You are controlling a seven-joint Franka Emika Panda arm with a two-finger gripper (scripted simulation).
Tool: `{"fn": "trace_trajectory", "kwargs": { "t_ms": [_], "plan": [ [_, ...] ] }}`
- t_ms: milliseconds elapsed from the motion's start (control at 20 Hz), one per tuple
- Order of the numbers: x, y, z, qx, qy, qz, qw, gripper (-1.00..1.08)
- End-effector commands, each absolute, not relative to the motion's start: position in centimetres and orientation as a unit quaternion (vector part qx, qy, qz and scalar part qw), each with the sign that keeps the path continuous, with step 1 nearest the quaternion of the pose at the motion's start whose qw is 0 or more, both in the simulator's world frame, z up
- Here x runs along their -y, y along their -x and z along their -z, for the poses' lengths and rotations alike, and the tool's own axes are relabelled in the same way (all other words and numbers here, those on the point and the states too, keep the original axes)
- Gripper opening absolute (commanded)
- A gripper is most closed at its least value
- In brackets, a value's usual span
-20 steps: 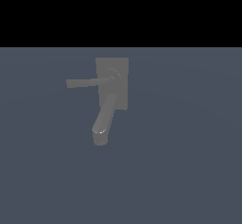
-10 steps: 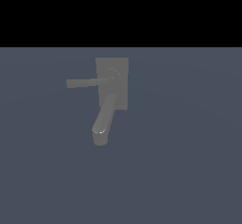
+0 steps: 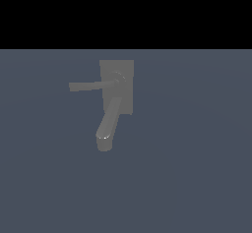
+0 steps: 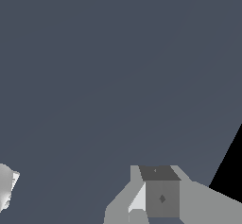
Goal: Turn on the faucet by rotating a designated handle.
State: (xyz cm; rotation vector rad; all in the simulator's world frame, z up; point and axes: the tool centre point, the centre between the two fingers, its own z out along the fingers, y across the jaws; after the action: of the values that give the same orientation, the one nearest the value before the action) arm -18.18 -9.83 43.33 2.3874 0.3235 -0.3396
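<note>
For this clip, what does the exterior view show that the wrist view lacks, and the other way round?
Only the exterior view shows the faucet: its base plate, the thin handle pointing toward the exterior view's left, and the thick spout reaching toward the camera. No arm appears there.

Only the wrist view shows robot hardware: a grey blocky part at the picture's edge and a pale fragment at another edge. Whether these belong to the claw, and whether it is open, cannot be told.

Both share the plain blue-grey floor and a black background.
</note>
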Motion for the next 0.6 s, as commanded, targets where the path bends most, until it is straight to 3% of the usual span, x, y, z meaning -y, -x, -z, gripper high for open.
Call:
{"fn": "trace_trajectory", "kwargs": {
  "t_ms": [0,550],
  "plan": [
    [10.3,17.2,-43.0,-0.143,-0.905,0.140,0.376,-1.00],
    [11.1,12.4,-41.6,-0.228,-0.823,0.171,0.492,-1.00]
  ]
}}
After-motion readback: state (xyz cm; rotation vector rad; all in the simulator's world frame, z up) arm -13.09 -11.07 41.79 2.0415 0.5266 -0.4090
